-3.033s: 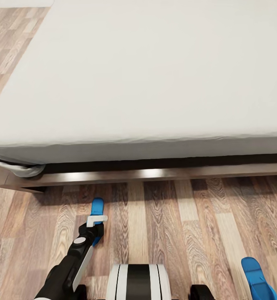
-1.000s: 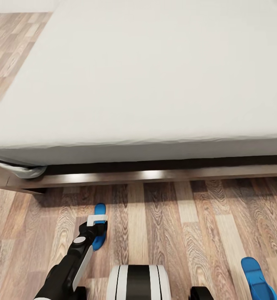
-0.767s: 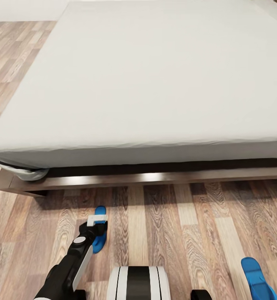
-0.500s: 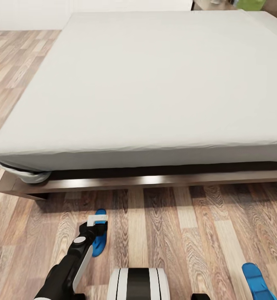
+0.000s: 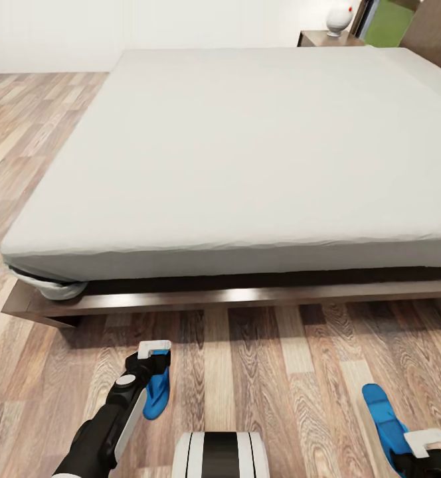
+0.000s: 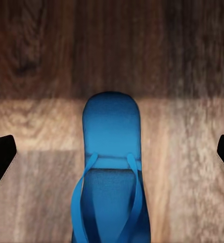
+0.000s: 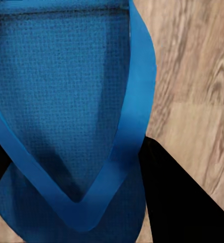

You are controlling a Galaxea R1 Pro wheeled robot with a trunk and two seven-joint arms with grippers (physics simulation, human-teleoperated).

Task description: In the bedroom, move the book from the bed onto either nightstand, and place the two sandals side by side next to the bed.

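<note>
Two bright blue sandals are in front of a large low bed [image 5: 247, 159], one lying on the brown wood-plank floor toward the left and one held up off it toward the right of the head view.

At the left, the robot's left arm reaches forward and down. Its left gripper [image 5: 155, 350] hovers over the left sandal [image 5: 157, 395], which lies flat on the planks near the bed's dark wooden frame but apart from it. In the left wrist view that sandal [image 6: 110, 172] sits centred between the two dark fingertips [image 6: 0, 157], which stand wide apart at the picture's edges and touch nothing, so this gripper is spread and holds nothing.

In the middle, the pale grey mattress takes up most of the head view, smooth and plain, with a fold of sheet hanging at its near left corner.

At the far side, near the top right, a dark nightstand [image 5: 323, 38] stands beside the bed with a small white rounded object [image 5: 340, 20] on it.

At the right, the right sandal [image 5: 383, 415] is well apart from the left one. The right gripper [image 5: 425, 443] is at its near end. In the right wrist view, dark fingers [image 7: 177, 192] press close against both sides of the sandal's sole, clamped on it.
</note>
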